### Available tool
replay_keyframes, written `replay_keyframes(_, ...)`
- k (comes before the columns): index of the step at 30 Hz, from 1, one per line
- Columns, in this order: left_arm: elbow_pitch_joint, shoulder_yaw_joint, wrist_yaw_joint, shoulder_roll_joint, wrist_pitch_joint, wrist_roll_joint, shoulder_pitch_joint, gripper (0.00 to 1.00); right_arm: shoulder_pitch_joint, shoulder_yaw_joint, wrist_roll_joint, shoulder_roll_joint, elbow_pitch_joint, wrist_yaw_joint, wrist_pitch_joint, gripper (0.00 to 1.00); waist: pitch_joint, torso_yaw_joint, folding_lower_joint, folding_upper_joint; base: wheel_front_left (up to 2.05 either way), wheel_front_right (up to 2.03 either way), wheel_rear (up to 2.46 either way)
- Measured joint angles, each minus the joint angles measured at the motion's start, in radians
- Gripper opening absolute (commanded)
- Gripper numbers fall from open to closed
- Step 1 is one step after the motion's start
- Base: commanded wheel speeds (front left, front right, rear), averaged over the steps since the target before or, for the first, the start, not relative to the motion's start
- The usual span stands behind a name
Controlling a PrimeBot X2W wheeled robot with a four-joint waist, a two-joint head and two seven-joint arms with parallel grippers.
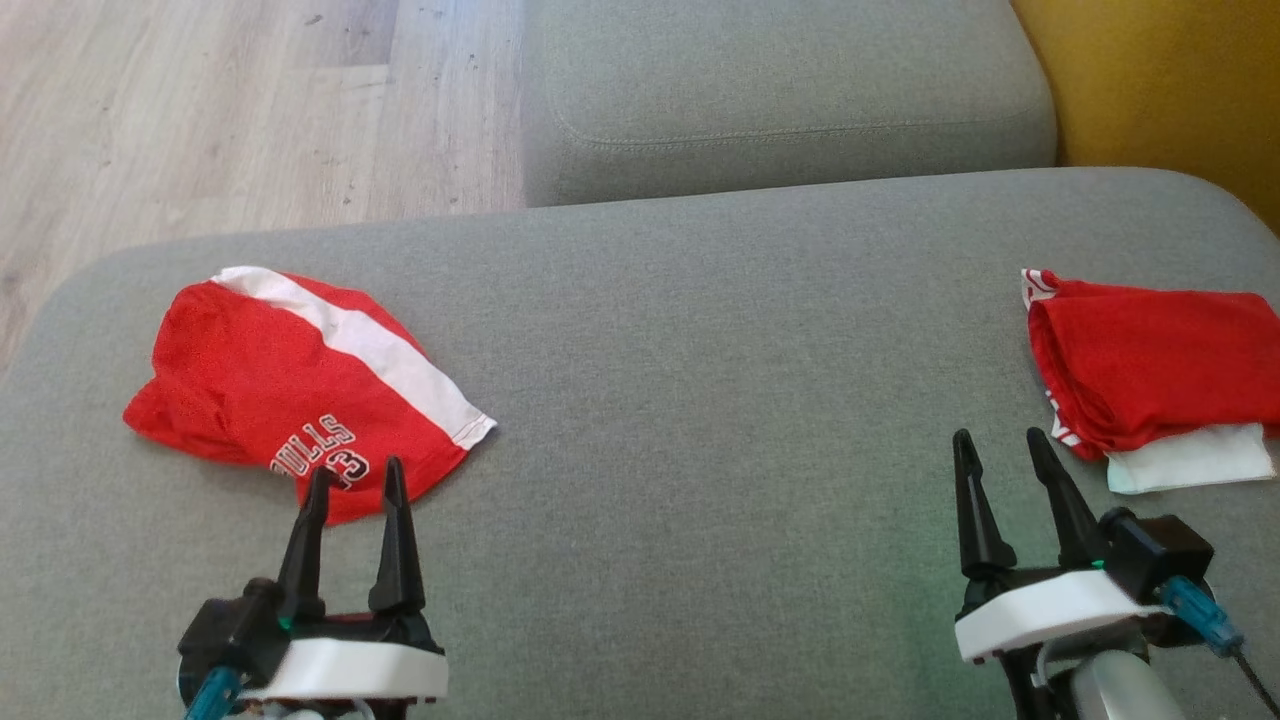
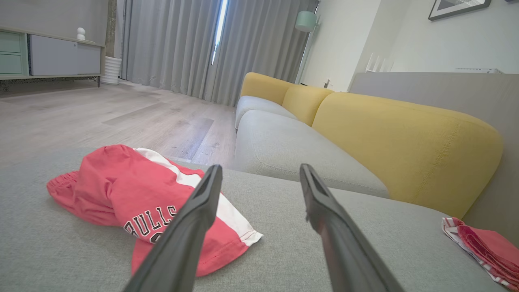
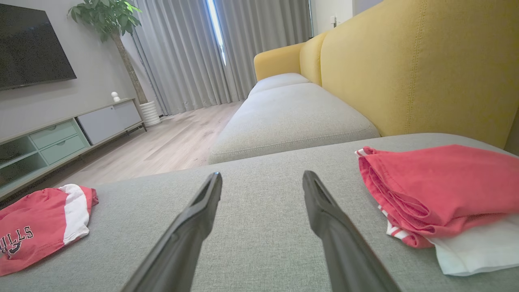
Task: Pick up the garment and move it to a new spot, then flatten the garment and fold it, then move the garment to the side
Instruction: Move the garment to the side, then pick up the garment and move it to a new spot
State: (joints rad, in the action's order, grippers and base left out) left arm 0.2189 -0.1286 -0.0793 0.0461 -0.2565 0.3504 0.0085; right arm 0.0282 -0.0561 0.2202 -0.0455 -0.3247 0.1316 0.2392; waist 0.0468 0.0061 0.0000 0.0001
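Two garments lie on the grey cushion (image 1: pixel 700 420): the crumpled red shorts (image 1: pixel 270 390) at the near left, which we take as the task's thing, and a folded pile (image 1: pixel 1150 365) at the right. The left gripper (image 1: pixel 357 468) hovers at the near hem of the red shorts, the right gripper (image 1: pixel 998 436) just beside the folded pile. Both have their fingers spread apart and hold nothing. We judge the cloth light, soft and limp, and we advise pinching through both layers at the white-striped hem.

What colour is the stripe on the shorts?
White, running down the red shorts; clearest in the head view.
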Motion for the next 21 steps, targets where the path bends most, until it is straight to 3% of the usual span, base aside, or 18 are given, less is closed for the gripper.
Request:
replay_keyframes(12,0.006,-0.002,0.001,0.000,0.000,-0.002,0.000,1.00,0.000,-0.007,0.010,0.000,-0.011,0.000,0.009,1.00,-0.009,0.015,0.0000,0.0000,0.00,0.00,0.00)
replay_keyframes(21,0.027,0.012,0.019,0.000,0.000,-0.035,-0.001,1.00,0.000,-0.087,0.049,0.000,-0.013,0.000,0.009,1.00,-0.002,0.097,0.0000,0.0000,0.00,0.00,0.00)
